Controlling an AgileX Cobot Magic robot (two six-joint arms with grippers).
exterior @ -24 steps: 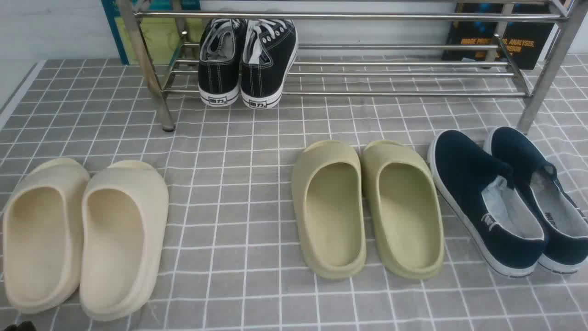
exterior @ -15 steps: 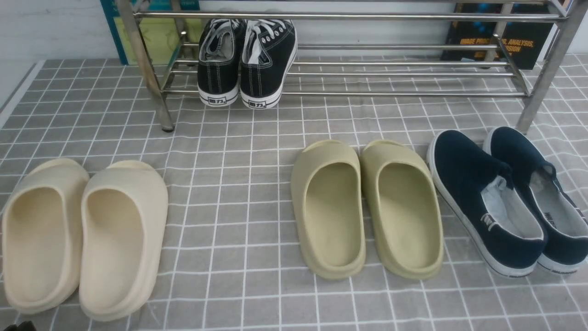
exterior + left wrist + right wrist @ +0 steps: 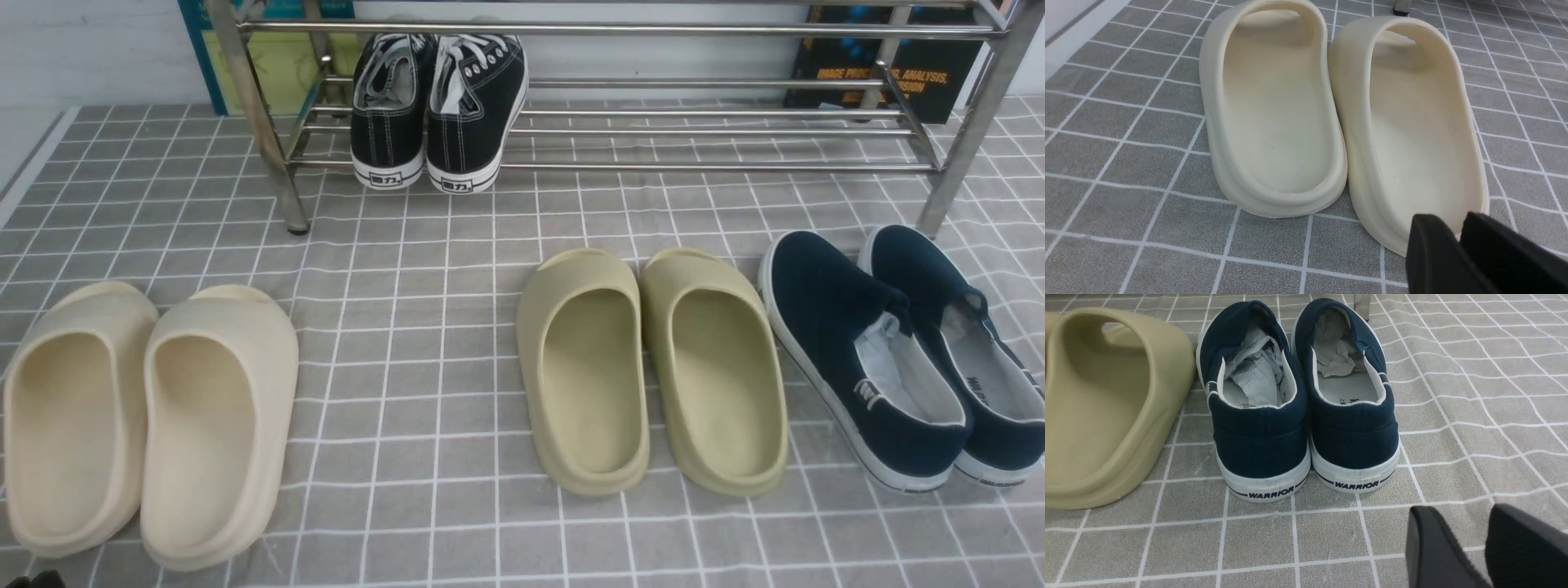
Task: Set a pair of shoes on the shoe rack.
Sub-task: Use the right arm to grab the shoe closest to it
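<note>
Two black fingers of the left gripper sit nearest, pressed almost together with nothing between them, just over the heel of one of the cream slippers. The right gripper hangs with its fingers slightly parted and gripping nothing, low over the checked grey cloth, a little behind the heels of the pair of shoes.

That navy pair stands on the cloth at the robot's right, not on the rack. The two shoes are side by side and touching, heels toward the robot, toes angled away and to the left. Each heel tab reads WARRIOR. Crumpled white paper is stuffed inside both shoes, toward the toes.

Just left of them lie the olive slippers, close together with their hollow footbeds facing up. The cream pair lies the same way at the far left, well apart from the olive pair.

Farther back, the shoe rack spans the cloth on its angled silver legs. Its lower bars hold one pair of black sneakers with white laces, near the left end, heels outward.

Behind the rack, a dark book stands at the right against the wall.
</note>
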